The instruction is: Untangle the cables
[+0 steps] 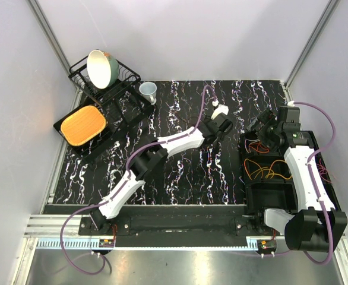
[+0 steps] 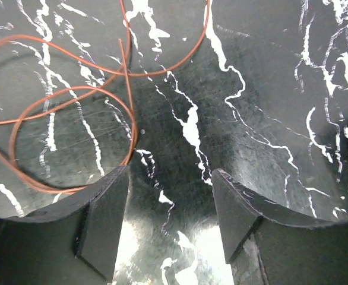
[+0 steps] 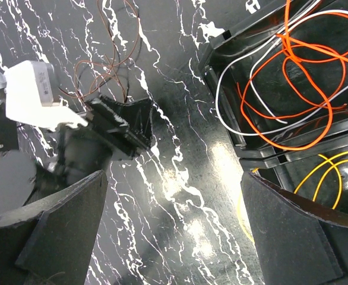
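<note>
Meanwhile, left claw [image 2: 171, 219] and right claw [image 3: 177, 231] hover empty over the bench [image 2: 269, 89].
Left jaws partly apart, reddish-brown cable [image 2: 128, 89] looped on the bench at upper left; right jaws wide, orange cables [image 3: 290, 53] lying in the black bin [image 3: 269, 155] at upper right.

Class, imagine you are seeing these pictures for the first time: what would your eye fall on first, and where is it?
Bright orange cables lie tangled in the black bin on the right of the table. Thin red cable loops sprawl on the marbled top just beyond the open left claw. Far left, an orange board lies beside a dish rack.
</note>
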Available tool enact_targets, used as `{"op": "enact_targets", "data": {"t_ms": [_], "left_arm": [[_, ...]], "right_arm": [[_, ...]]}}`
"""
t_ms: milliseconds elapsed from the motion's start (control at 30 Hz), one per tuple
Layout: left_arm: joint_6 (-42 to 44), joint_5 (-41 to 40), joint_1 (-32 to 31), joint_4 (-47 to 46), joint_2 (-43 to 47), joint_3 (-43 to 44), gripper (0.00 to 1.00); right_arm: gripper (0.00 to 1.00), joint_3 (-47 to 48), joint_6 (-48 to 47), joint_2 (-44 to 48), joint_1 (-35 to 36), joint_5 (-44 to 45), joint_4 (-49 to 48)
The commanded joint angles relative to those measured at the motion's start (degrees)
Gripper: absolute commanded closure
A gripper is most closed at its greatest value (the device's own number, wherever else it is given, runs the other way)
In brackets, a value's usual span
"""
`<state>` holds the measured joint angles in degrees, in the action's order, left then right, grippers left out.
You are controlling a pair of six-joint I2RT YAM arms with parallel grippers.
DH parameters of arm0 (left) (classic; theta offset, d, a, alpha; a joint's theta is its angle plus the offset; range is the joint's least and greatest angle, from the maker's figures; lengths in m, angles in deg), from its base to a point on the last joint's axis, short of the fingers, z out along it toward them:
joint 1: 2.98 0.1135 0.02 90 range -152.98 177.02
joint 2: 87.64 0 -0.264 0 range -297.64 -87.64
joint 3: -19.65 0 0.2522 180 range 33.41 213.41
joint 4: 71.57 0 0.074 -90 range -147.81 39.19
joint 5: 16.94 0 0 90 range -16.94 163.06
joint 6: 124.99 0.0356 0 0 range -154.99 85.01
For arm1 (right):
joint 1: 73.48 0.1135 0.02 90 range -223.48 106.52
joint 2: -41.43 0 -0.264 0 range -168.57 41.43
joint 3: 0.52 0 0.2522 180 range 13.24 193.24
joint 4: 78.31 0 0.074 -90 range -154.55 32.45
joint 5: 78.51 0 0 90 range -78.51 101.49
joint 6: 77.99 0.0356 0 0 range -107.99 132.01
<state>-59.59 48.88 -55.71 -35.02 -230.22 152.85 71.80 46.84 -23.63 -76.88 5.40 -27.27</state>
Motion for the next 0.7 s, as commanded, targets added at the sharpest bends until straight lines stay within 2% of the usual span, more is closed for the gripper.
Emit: {"op": "enact_targets", "data": {"t_ms": [0,200,433,667], "left_arm": [[2.2,-4.4,-0.4,-4.3,7.1,-1.4,0.39],[3.1,-3.1,0.8,-5.3,6.1,-0.7,0.37],[-3.8,6.3,5.5,-0.6,-0.2,6.0,0.37],[-5.3,9.9,6.7,2.1,-4.0,10.3,0.43]], "right_arm": [[0.0,0.3,-0.6,-0.4,0.5,-2.0,-2.1],[0.0,0.3,-0.6,-0.7,0.7,-1.7,-2.3],[0.0,0.1,-0.8,-0.9,0.8,-1.9,-2.2],[0.0,0.1,-0.6,-2.0,0.8,-2.2,-2.8]]}}
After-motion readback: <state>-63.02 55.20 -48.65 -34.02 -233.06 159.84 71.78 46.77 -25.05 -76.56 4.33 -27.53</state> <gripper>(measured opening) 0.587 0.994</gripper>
